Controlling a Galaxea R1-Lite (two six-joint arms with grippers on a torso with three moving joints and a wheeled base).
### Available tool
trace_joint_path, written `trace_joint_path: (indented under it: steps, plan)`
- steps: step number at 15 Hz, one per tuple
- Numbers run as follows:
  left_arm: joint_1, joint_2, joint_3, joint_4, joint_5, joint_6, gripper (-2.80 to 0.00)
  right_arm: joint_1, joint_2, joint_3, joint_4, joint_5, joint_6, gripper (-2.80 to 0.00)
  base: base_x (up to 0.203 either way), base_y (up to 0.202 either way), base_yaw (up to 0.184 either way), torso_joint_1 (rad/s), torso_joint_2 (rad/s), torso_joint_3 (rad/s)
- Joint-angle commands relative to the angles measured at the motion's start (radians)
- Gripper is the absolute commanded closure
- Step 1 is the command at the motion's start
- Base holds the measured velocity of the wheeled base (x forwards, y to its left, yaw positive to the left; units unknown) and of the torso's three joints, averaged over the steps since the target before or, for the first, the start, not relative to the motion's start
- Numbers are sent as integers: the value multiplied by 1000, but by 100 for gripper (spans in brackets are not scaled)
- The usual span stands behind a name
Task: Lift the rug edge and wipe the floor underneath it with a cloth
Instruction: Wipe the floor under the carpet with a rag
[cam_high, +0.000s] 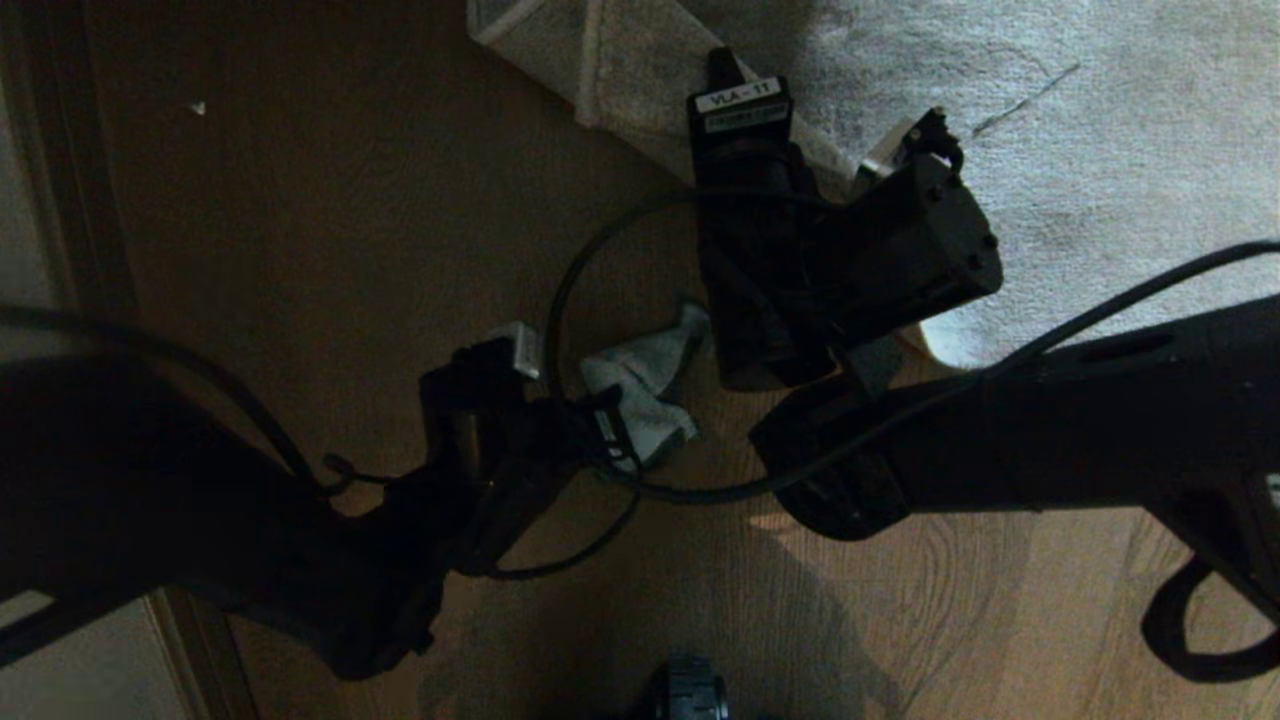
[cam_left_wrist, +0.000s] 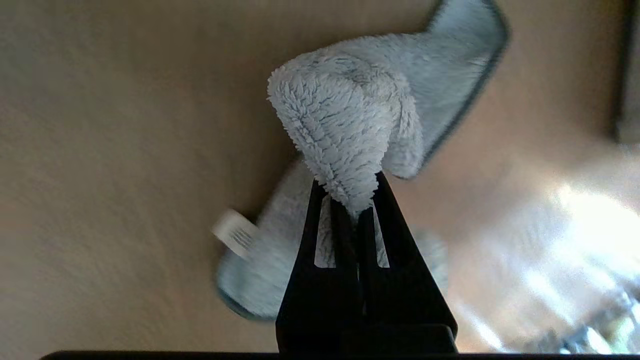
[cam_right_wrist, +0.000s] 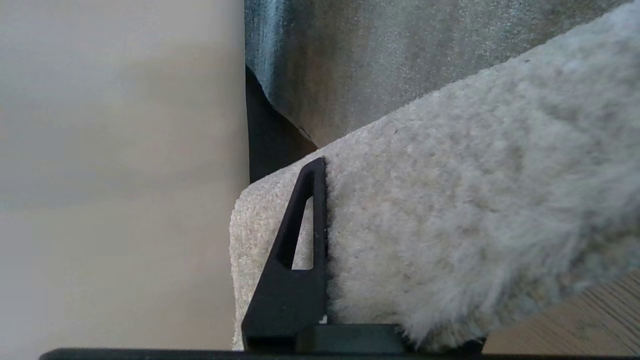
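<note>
Brown wood-grain floor (cam_high: 330, 250) fills most of the head view, with the rug (cam_high: 1100, 120) covering its far right part. 2 arms at work. Right gripper (cam_right_wrist: 325, 240) is clamped on the rug edge (cam_right_wrist: 400, 210): 1 black finger shows against the pile, the other is hidden behind the lifted flap. The corner is held up off the boards, paler backing folded into view at the far edge, so the floor below is exposed for wiping. Left gripper (cam_left_wrist: 357, 200) is pinched shut on the cloth (cam_left_wrist: 345, 125), a bunched fold sticking out past the fingertips, the rest trailing on the floor. In the head view the cloth (cam_high: 640, 385) sits on bare floor just beside the raised corner, between both arms. Judgement: wiping stage, cloth low on the boards by the lifted flap.
</note>
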Motion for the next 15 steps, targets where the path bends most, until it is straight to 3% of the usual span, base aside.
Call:
trace_joint_path:
  steps: [1, 6, 15]
  plan:
    - [41, -13, -10, -7, 2, -3, 0, 1, 2, 0, -48, -3, 4, 0, 0, 0, 0, 0, 0, 0]
    - [107, -48, -26, -9, 2, 3, 0, 2, 4, 0, -48, -3, 4, 0, 0, 0, 0, 0, 0, 0]
    - [111, -168, 5, -9, 13, 3, 0, 3, 19, 0, -48, -4, 7, 0, 0, 0, 0, 0, 0, 0]
